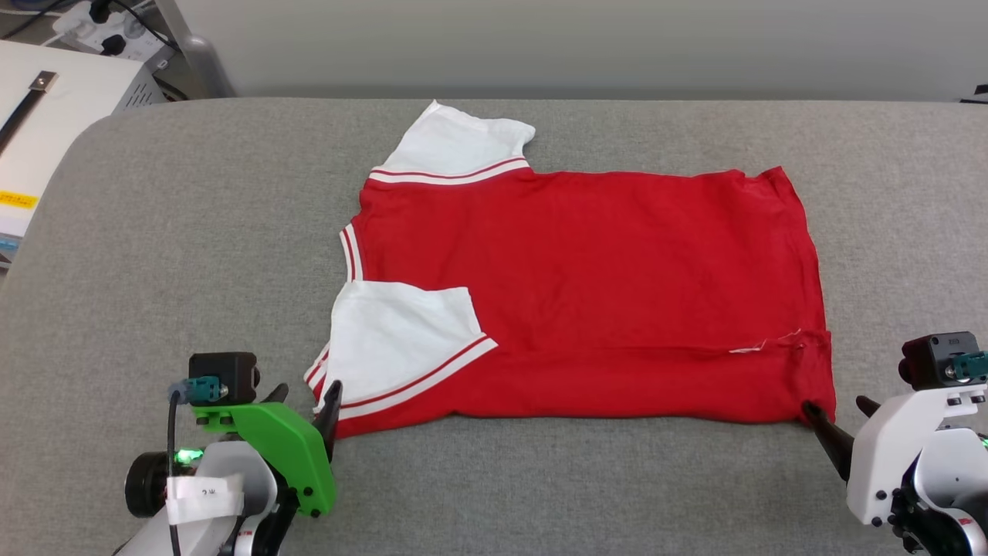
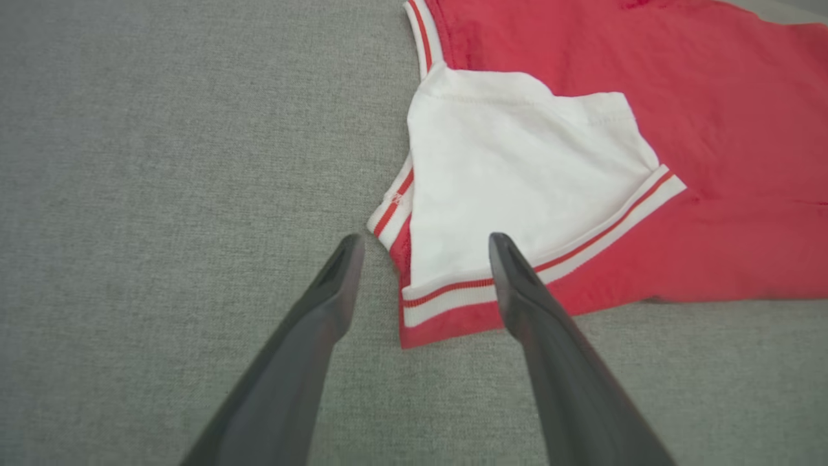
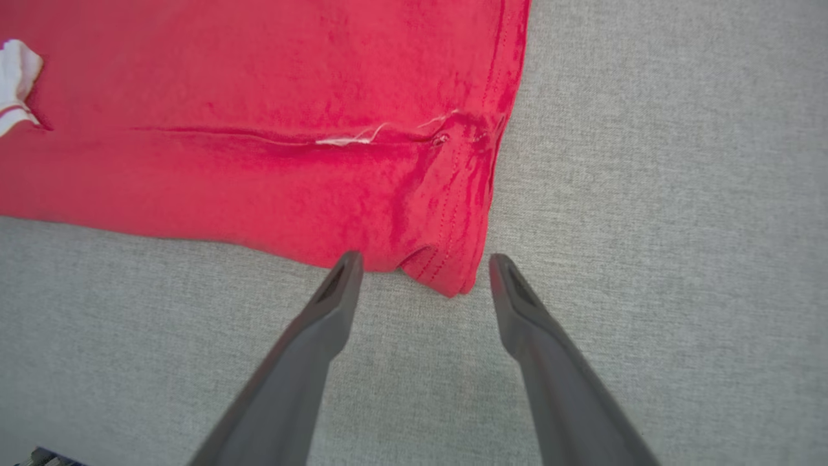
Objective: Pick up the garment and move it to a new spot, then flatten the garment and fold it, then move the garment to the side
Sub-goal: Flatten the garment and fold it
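The garment (image 1: 587, 262) is a red shirt with white, red-striped sleeves, spread flat on the grey table (image 1: 193, 232) with its collar to the left and its hem to the right. Its near edge is folded up over the body, and one white sleeve (image 2: 517, 175) lies on top. My left gripper (image 1: 307, 390) is open at the near left corner; in the left wrist view the left gripper (image 2: 425, 238) straddles the striped sleeve trim. My right gripper (image 1: 835, 403) is open at the near right hem corner. The right wrist view has that corner of the garment (image 3: 259, 97) between the right gripper (image 3: 425, 256) fingers.
A white box (image 1: 46, 131) with a yellow label stands off the table's far left corner, with a power strip (image 1: 100, 27) behind it. The table's left end is rounded. Bare grey cloth runs along the near edge and to the left of the shirt.
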You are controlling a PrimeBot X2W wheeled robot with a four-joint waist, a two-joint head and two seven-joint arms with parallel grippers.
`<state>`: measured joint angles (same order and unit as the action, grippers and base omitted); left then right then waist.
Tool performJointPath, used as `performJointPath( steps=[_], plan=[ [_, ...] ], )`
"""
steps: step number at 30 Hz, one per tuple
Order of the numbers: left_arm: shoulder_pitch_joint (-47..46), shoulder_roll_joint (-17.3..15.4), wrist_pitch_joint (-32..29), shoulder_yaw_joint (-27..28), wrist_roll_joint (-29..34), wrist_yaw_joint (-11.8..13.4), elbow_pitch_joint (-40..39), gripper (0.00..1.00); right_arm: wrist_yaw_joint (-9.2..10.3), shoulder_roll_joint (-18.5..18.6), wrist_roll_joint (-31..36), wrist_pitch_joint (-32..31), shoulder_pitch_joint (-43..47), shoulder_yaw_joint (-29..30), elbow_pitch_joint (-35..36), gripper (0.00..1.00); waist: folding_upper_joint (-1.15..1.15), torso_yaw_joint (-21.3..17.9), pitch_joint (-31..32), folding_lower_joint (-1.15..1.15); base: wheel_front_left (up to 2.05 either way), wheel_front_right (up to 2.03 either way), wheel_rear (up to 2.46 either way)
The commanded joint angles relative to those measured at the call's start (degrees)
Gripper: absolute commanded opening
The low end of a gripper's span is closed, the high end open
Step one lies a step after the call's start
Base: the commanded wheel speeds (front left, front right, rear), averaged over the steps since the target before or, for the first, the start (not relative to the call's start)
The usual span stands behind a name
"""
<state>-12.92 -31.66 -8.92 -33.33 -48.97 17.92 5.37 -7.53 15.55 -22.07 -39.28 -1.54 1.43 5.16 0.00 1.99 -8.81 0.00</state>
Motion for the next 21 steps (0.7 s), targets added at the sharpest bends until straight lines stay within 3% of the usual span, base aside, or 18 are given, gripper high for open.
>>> performJointPath(
  steps=[1,9,19,20,21],
  plan=[
    [0.95,-1.01,-1.17,-0.20,0.17,1.07,-0.70,1.00,0.04,-0.76,1.00,-0.66,0.82,0.59,1.11,1.00,0.00,-0.57,-1.09,0.00,0.00,0.00,0.00],
    [1.14,-2.46,-5.54,-1.17,0.50,4.04,-1.36,1.00,0.04,-3.19,2.58,-2.22,1.20,1.20,4.53,1.00,0.00,-2.09,-3.97,0.00,0.00,0.00,0.00],
    [-0.47,-0.99,-7.09,-2.50,0.06,3.12,3.53,1.00,0.04,-3.14,2.64,-2.40,1.16,2.17,5.76,1.00,0.00,-2.93,-6.08,0.00,0.00,0.00,0.00],
    [-0.52,-0.82,-7.72,-2.89,-0.25,2.63,4.29,0.96,0.04,-2.96,2.69,-2.48,1.29,2.40,5.93,1.00,0.00,-2.85,-6.00,0.00,0.00,0.00,0.00],
    [-0.57,-0.65,-8.18,-3.19,-0.51,2.17,4.88,0.70,0.04,-2.84,2.73,-2.56,1.40,2.60,6.09,1.00,0.00,-2.74,-5.90,0.00,0.00,0.00,0.00]
  ],
)
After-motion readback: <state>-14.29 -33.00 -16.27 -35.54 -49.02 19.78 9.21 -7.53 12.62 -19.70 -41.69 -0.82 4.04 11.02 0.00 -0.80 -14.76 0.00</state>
